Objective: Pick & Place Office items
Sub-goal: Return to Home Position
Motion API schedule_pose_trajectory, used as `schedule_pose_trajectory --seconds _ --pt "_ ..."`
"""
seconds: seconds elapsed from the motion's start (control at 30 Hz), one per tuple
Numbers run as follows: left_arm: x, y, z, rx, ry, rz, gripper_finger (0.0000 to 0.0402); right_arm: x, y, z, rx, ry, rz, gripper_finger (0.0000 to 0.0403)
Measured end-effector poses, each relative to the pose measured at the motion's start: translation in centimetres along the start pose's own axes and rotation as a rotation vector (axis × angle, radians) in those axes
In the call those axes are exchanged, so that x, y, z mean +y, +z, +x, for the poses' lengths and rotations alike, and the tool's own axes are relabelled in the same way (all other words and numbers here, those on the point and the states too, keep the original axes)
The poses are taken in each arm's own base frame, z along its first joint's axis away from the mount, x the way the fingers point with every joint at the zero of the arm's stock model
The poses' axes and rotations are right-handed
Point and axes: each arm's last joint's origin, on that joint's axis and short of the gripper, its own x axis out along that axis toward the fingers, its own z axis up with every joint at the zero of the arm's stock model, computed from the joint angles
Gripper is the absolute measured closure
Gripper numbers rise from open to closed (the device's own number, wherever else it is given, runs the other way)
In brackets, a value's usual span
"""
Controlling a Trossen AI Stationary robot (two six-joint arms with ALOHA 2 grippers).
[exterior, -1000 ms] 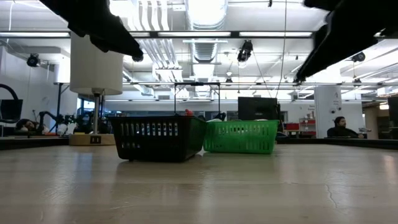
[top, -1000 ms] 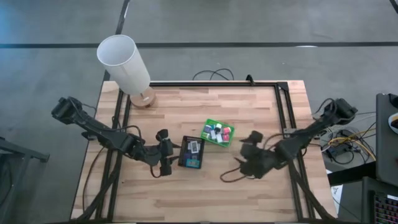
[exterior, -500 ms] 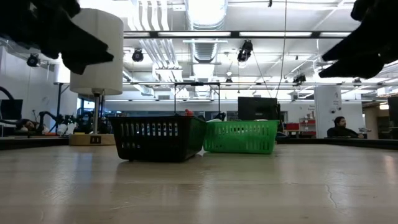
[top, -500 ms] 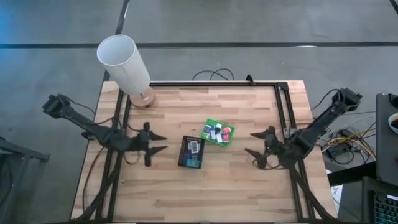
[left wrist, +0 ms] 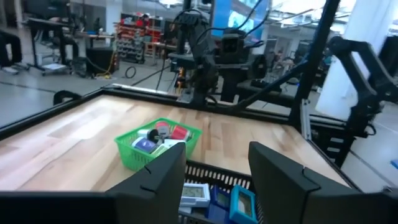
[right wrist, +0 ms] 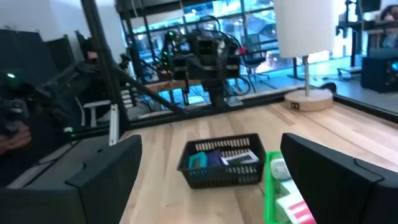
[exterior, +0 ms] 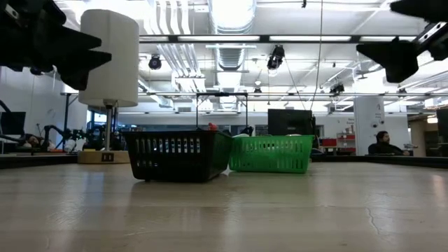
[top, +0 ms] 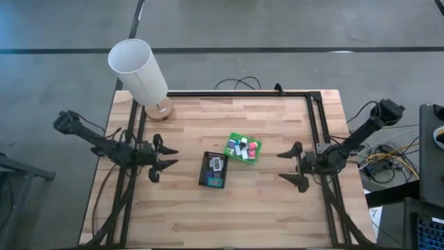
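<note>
Looking down from above, the office items (top: 244,148) lie in the green basket (top: 232,142) at mid-counter (top: 208,215). The left jaws, spread and empty, point at it from beyond the black basket (top: 213,171). The right jaws, also spread and empty, face it from the other side, somewhat nearer.

In the level view both arms hang high to either side of the baskets.

The left wrist view shows the green basket (left wrist: 134,155) (right wrist: 269,193) ahead of its jaws, so I judge nothing remains to grasp.
</note>
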Motion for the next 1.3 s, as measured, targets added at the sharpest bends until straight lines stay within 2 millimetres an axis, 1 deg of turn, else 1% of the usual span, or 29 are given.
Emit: schedule_pose_trajectory --seconds 0.2,0.4,1.3 --pt "-0.03 -0.14 0.01 0.014 -0.014 -0.004 0.022 -0.11 -0.22 0.06 0.012 -0.007 -0.013 0.0021" --pt "-0.03 -0.2 0.01 0.02 -0.015 -0.017 0.022 -0.12 -0.19 0.06 0.009 -0.01 0.051 0.0021" --pt "-0.04 -0.2 0.02 0.021 -0.018 -0.02 0.022 -0.1 -0.19 0.07 0.009 -0.008 0.045 0.0021"
